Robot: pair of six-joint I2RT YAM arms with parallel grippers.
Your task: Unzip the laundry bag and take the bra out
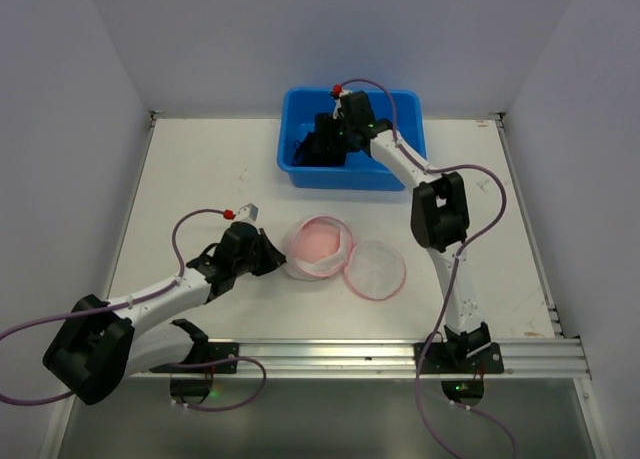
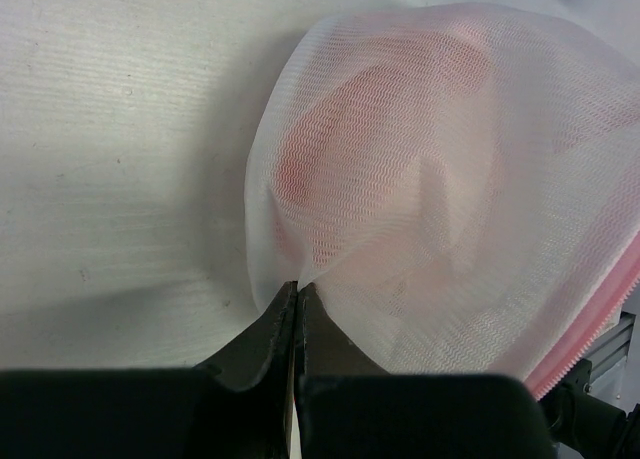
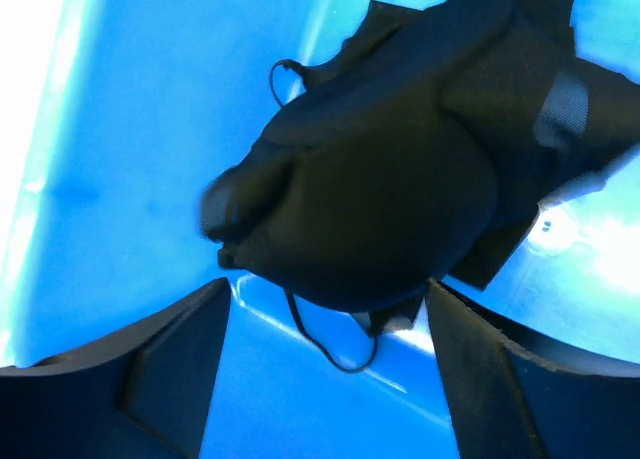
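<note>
The white mesh laundry bag with pink trim lies open at the table's middle, its round lid flapped out to the right. My left gripper is shut on the bag's mesh at its left side; in the left wrist view the fingertips pinch a fold of the mesh. The black bra lies in the blue tub at the back. My right gripper is open over it; the bra lies just beyond the spread fingers.
The tub stands at the table's far edge. A metal rail runs along the near edge. Grey walls close in the left and right sides.
</note>
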